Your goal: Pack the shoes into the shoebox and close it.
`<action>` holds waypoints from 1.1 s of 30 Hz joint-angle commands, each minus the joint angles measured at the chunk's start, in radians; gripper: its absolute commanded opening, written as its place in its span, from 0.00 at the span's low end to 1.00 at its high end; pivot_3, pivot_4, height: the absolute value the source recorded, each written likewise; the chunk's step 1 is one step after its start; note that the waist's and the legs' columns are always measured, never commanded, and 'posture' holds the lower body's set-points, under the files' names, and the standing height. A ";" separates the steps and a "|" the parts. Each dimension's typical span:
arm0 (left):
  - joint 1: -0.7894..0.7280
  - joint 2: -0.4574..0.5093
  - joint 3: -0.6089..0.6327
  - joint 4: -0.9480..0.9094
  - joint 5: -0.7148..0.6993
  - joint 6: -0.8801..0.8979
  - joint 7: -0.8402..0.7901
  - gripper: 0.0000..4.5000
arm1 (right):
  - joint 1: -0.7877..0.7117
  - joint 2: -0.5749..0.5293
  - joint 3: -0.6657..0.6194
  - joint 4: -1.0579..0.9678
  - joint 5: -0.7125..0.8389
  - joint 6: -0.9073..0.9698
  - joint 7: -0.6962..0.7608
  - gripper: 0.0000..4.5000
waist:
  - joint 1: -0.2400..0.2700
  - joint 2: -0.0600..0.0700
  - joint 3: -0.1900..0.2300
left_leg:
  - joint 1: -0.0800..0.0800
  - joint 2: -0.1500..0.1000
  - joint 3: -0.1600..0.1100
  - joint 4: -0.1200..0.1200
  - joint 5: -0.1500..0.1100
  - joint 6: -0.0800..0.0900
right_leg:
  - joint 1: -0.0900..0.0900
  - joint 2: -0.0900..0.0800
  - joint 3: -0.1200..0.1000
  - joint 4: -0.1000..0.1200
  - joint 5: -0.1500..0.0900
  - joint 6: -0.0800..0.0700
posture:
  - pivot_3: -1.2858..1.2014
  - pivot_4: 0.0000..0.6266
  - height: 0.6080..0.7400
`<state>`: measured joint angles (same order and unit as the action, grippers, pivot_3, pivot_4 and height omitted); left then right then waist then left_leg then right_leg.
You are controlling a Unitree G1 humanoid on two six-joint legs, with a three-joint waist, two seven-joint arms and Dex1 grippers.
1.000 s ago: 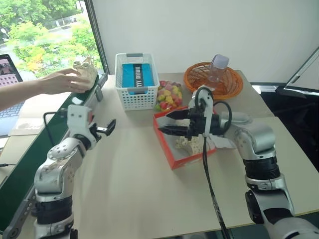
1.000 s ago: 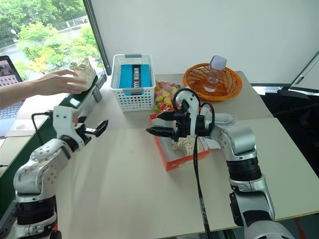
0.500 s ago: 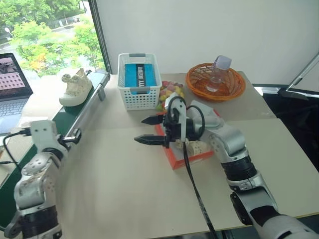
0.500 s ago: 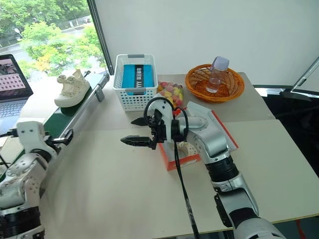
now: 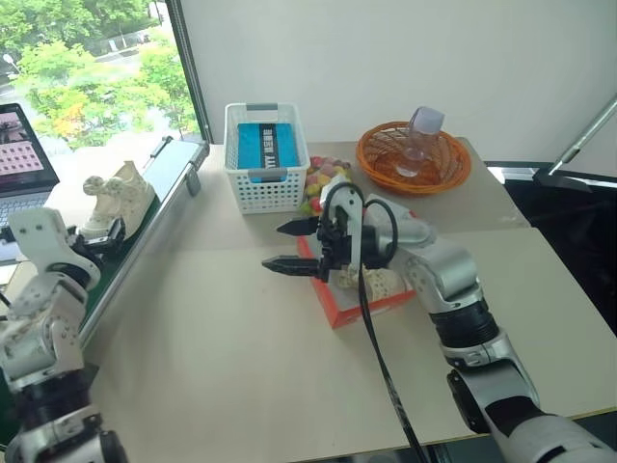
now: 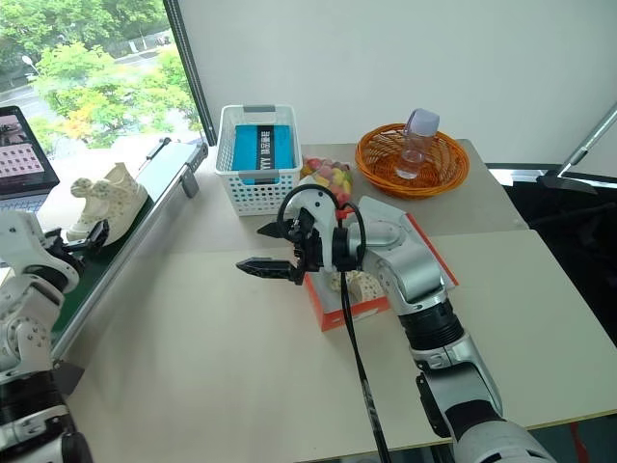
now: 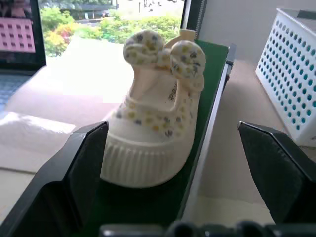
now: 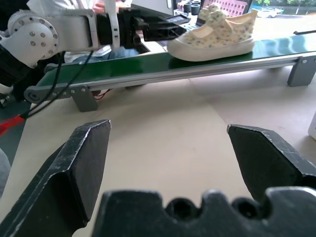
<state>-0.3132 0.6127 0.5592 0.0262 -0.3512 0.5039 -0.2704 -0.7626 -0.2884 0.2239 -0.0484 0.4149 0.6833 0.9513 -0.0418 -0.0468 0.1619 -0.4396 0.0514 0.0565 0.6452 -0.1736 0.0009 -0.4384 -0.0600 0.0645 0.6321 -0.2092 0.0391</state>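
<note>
With its fingers spread wide, the left gripper (image 7: 173,163) faces the cream shoe (image 7: 155,121) standing toe-on just ahead on the green conveyor (image 5: 145,207), seemingly to grasp it, while the right gripper (image 5: 289,246), also spread, hangs beside the shoebox (image 5: 337,307).

Two cream shoes (image 5: 116,198) (image 5: 378,283), one red shoebox (image 5: 339,311), two baskets (image 5: 265,159) (image 5: 413,159), one bottle (image 5: 417,140), one laptop (image 5: 21,156).

Bright daylight from window (image 5: 87,68) at left; soft shadows; wrist views slightly blurred
</note>
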 commanded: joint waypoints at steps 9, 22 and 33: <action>-0.023 0.076 -0.069 0.211 0.058 -0.060 -0.064 1.00 | -0.009 -0.015 -0.026 -0.040 0.011 -0.011 -0.024 0.99 | 0.001 0.000 0.000 | 0.000 0.000 0.000 0.000 0.000 0.000 | 0.000 0.000 0.000 0.000 0.000 0.000 | 0.52 0.24 1.00; -0.053 0.016 -0.117 0.226 0.035 -0.085 -0.106 0.32 | -0.013 -0.038 -0.026 -0.051 0.013 0.003 -0.052 1.00 | 0.042 0.000 0.000 | 0.000 0.001 0.000 0.000 -0.002 -0.009 | 0.000 -0.001 -0.002 0.001 0.001 -0.001 | 0.52 0.24 1.00; -0.103 -0.030 -0.101 0.087 0.001 -0.078 -0.061 0.01 | -0.023 -0.032 -0.037 -0.046 0.029 0.021 -0.069 1.00 | 0.055 0.000 0.000 | -0.001 0.000 0.000 0.000 0.001 -0.005 | 0.001 -0.001 -0.004 0.000 0.001 -0.001 | 0.52 0.24 1.00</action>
<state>-0.3581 0.5813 0.4634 0.2059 -0.3176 0.4246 -0.3318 -0.7625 -0.3218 0.2215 -0.0577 0.4170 0.6955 0.8853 0.0137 -0.0470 0.1618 -0.4406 0.0520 0.0563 0.6452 -0.1724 -0.0041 -0.4377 -0.0613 0.0609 0.6316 -0.2085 0.0380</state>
